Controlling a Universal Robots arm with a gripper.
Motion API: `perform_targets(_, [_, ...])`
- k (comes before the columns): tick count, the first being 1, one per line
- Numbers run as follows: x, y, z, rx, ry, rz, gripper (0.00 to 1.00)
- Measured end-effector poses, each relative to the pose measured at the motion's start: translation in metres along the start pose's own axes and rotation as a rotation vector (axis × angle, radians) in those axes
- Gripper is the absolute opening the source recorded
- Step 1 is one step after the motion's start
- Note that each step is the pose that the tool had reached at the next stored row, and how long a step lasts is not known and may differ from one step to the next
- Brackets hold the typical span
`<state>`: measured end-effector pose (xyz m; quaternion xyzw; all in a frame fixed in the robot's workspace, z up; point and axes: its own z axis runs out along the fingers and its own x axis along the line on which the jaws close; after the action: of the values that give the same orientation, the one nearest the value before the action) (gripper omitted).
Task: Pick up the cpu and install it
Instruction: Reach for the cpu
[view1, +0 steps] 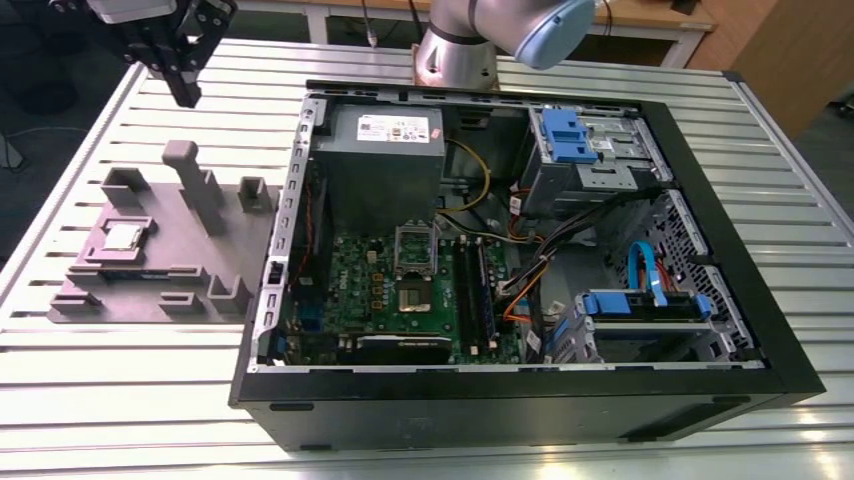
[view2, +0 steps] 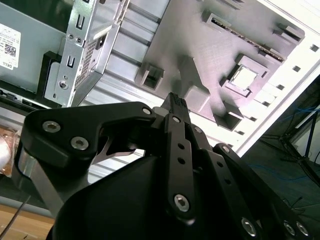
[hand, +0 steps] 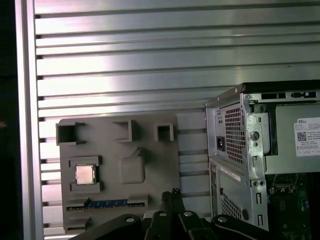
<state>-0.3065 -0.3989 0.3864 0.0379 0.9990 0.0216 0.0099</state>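
Observation:
The cpu (view1: 124, 237) is a small silvery square lying flat in a recess of the grey fixture plate (view1: 167, 232) on the exterior view's left. Both wrist views show the cpu (view2: 245, 77) (hand: 85, 175) in that recess. My gripper (view1: 187, 93) hangs high above the table beyond the fixture, well apart from the cpu, fingers pointing down. Its black fingertips meet with nothing between them in both wrist views (view2: 175, 100) (hand: 172, 194). The green motherboard (view1: 360, 285) lies inside the open computer case (view1: 721, 300), with its silver socket frame (view1: 416, 250) near the middle.
Tall grey posts (view1: 195, 190) rise from the fixture near the cpu. Inside the case are a grey power supply (view1: 387, 130), blue drive brackets (view1: 567, 135) and loose cables (view1: 534, 270). The arm's base (view1: 461, 50) stands behind the case on the slatted metal table (view1: 80, 130).

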Motion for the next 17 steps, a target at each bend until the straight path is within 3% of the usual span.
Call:
perform_targets(5, [0.0043,-0.0003,0.0,-0.0001,0.0,0.0,0.1])
perform_targets(17, [0.0046,-0.0003,-0.0001,0.0,0.0,0.0,0.1])
